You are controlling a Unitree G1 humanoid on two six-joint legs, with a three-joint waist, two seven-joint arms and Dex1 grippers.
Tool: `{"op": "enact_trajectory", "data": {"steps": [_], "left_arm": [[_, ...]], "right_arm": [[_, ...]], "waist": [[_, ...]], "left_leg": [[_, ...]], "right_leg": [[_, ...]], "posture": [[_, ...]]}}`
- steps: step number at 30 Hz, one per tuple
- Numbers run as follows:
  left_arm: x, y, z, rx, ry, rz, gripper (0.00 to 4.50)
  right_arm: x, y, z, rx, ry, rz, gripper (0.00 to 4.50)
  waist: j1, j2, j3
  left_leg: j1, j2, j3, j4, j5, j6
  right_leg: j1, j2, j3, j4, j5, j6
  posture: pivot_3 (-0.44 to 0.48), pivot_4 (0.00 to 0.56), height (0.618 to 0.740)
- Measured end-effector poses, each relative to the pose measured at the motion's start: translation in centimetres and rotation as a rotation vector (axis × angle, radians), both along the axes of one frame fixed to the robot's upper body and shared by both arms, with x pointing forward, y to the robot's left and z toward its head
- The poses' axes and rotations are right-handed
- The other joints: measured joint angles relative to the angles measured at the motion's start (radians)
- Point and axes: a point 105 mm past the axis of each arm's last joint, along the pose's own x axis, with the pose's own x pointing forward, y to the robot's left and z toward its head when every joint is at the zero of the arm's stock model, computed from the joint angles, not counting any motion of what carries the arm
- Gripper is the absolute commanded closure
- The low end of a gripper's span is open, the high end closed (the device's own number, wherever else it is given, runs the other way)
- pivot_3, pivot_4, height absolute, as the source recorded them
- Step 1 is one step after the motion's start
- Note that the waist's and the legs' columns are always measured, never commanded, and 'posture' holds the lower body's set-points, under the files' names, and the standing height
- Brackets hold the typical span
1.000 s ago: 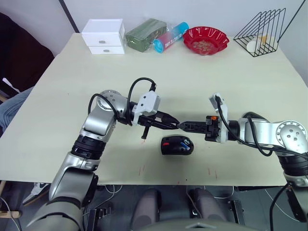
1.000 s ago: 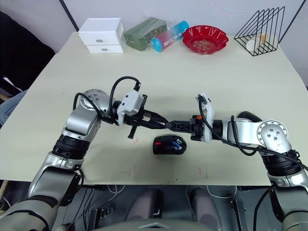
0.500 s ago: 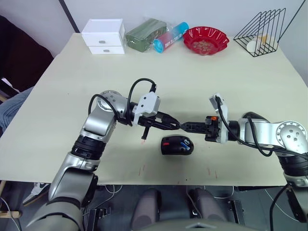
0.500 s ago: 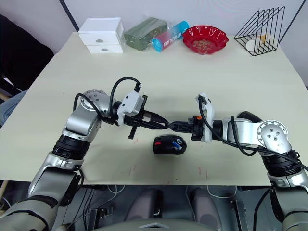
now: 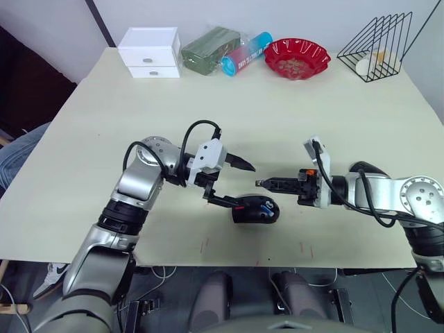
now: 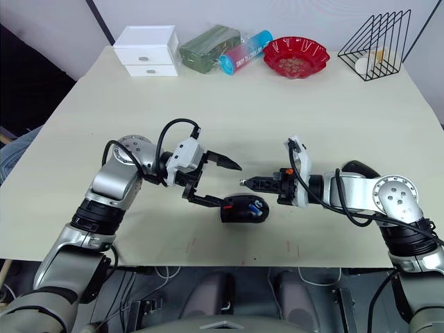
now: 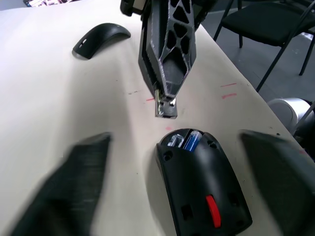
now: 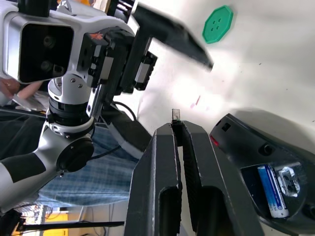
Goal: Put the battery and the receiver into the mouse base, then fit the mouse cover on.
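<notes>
The tiny silvery receiver (image 8: 175, 114) is hard to make out; it appears pinched at the tips of the closed right gripper (image 5: 261, 184), held just above the table's near centre. The black oval mouse base with red inner parts (image 5: 255, 209) lies below it, the blue cylindrical battery (image 7: 191, 141) seated inside. The thin glossy black mouse cover (image 7: 101, 39) lies well apart on the beige table (image 5: 277, 111). The left gripper (image 5: 236, 182), previously tip-to-tip with the right, now has its fingers spread wide, its lower finger above the base.
</notes>
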Motion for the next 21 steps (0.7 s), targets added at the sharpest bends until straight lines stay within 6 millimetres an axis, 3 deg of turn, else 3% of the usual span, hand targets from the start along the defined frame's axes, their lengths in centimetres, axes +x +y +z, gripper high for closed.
{"op": "enact_trajectory", "data": {"steps": [8, 21], "left_arm": [[-0.8, -0.2, -1.3, -0.013, 0.042, 0.062, 0.06], [-1.2, -0.3, -4.5, 0.058, 0.025, 0.133, 0.06]], "right_arm": [[-0.9, -2.3, 0.0, -0.019, -0.036, -0.035, 4.5], [-4.2, -5.8, -0.8, -0.169, -0.305, -0.002, 4.5]], "waist": [[0.001, 0.0, 0.0], [0.003, 0.0, 0.0]], "left_leg": [[0.0, 0.0, 0.0, 0.0, 0.0, 0.0], [0.001, 0.0, 0.0, 0.0, 0.0, 0.0]], "right_leg": [[0.0, 0.0, 0.0, 0.0, 0.0, 0.0], [0.0, 0.0, 0.0, 0.0, 0.0, 0.0]], "posture": [[0.0, 0.15, 0.74], [0.0, 0.15, 0.74]]}}
